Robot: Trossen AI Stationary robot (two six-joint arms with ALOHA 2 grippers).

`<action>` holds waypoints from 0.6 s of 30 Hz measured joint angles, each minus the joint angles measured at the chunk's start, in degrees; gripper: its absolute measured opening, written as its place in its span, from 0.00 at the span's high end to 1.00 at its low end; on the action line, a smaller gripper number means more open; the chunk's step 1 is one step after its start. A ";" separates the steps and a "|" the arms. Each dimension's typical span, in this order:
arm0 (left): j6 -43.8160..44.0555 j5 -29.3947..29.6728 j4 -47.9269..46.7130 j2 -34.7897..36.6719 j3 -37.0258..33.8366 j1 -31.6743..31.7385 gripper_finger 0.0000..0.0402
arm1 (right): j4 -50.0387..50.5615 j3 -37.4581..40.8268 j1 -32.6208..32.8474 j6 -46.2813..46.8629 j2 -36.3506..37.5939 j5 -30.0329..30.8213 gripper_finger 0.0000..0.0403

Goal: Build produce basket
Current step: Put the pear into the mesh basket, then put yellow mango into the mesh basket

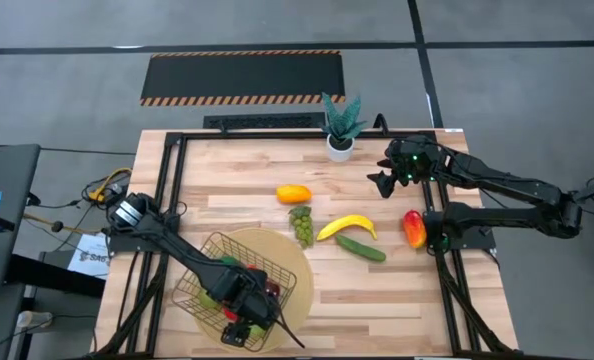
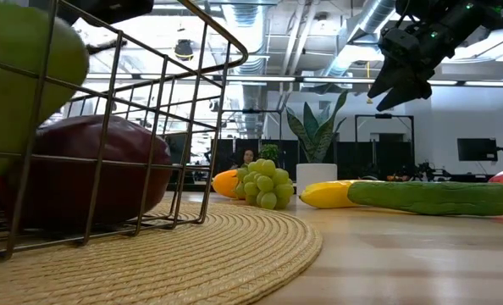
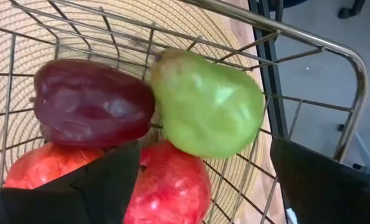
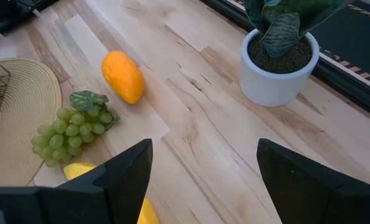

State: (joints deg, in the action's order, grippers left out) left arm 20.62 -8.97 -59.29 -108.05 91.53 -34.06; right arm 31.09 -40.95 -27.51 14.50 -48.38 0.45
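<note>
The golden wire basket (image 1: 239, 283) stands on a round tan mat. It holds a green pear (image 3: 207, 102), a dark red apple (image 3: 91, 102) and two red fruits (image 3: 169, 186). My left gripper (image 1: 243, 318) hangs open over the basket's near side, its fingers (image 3: 110, 177) on either side of a red fruit. An orange fruit (image 1: 293, 193), green grapes (image 1: 302, 225), a banana (image 1: 347, 227), a cucumber (image 1: 361, 248) and a red-orange mango (image 1: 414, 228) lie on the table. My right gripper (image 1: 389, 178) is open and raised (image 2: 400, 80) near the table's far right.
A spiky green plant in a white pot (image 1: 341, 128) stands at the far edge, close to my right gripper. The tan mat (image 2: 234, 246) spreads beyond the basket toward the grapes. Bare wood lies along the near right of the table (image 1: 407, 310).
</note>
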 joint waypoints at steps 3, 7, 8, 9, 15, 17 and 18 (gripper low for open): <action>-0.06 0.01 -0.51 0.00 0.00 0.00 0.12 | -0.02 0.00 0.00 -0.02 0.00 0.00 0.23; 3.68 -0.36 -2.30 0.00 0.00 0.27 0.10 | -0.02 0.00 -0.01 -0.02 0.00 0.00 0.23; 5.63 -0.95 -2.99 0.00 0.05 0.61 0.10 | -0.02 0.00 0.00 -0.01 0.00 0.00 0.23; 7.34 -1.74 -3.95 0.00 0.29 0.98 0.10 | -0.02 0.00 -0.02 -0.02 0.00 0.00 0.23; 10.56 -4.23 -8.13 1.98 5.24 4.57 0.10 | -0.02 0.00 -0.02 0.00 0.02 -0.04 0.23; 10.58 -1.63 -9.93 3.47 7.81 6.35 0.10 | -0.02 0.00 -0.02 0.02 0.02 -0.33 0.23; 10.53 0.66 -11.20 4.13 9.09 7.47 0.10 | 0.02 0.00 0.00 0.02 0.02 -0.35 0.23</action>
State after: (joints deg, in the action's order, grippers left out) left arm 31.16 -8.31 -70.49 -103.92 100.61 -26.60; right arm 31.10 -40.95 -27.51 14.52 -48.36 0.10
